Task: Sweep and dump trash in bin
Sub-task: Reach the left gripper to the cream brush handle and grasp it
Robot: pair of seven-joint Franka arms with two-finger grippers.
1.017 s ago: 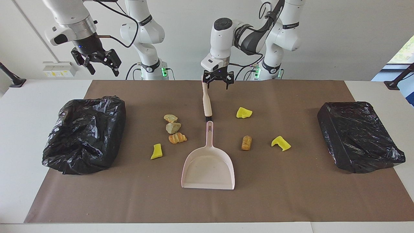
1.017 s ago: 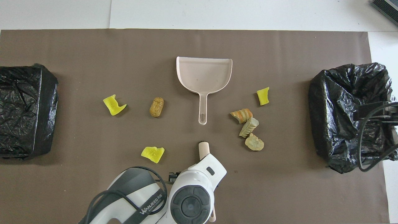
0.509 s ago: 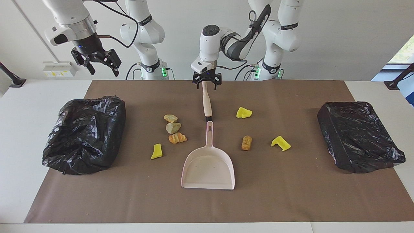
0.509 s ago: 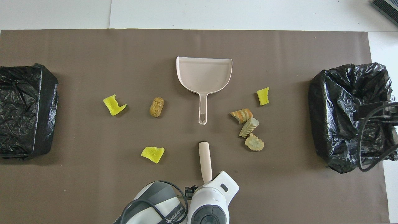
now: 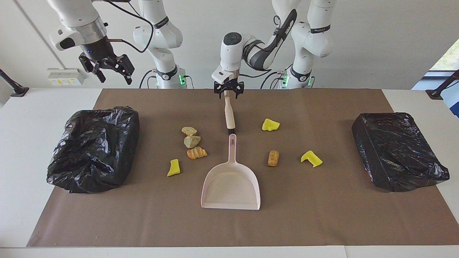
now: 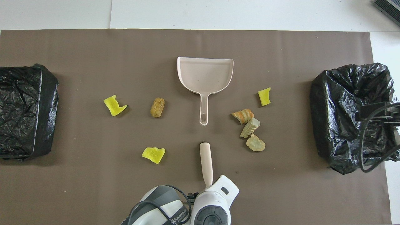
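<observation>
The left gripper (image 5: 228, 94), moved since a second ago from beside it, is now set astride the robot-side end of the cream-handled brush (image 5: 229, 114); a completed grasp cannot be told. The right gripper (image 5: 109, 71) is held open, waiting above the crumpled black bin bag (image 5: 94, 148), and the seven small yellow, tan and orange trash lumps (image 5: 196, 153) are left scattered beside the pale pink plastic dustpan (image 5: 231, 182).

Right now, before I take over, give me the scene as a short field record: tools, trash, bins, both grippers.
brush: lies flat on the brown mat, cream handle in line with the dustpan's handle
dustpan: pink, empty, mid-mat, farther from the robots than the brush
trash: seven lumps on the mat, three toward the left arm's end, four toward the right arm's
bins: two black-bagged, one at the left arm's end, one at the right arm's
left gripper: at the brush handle's end nearest the robots
right gripper: open, raised, waiting
</observation>
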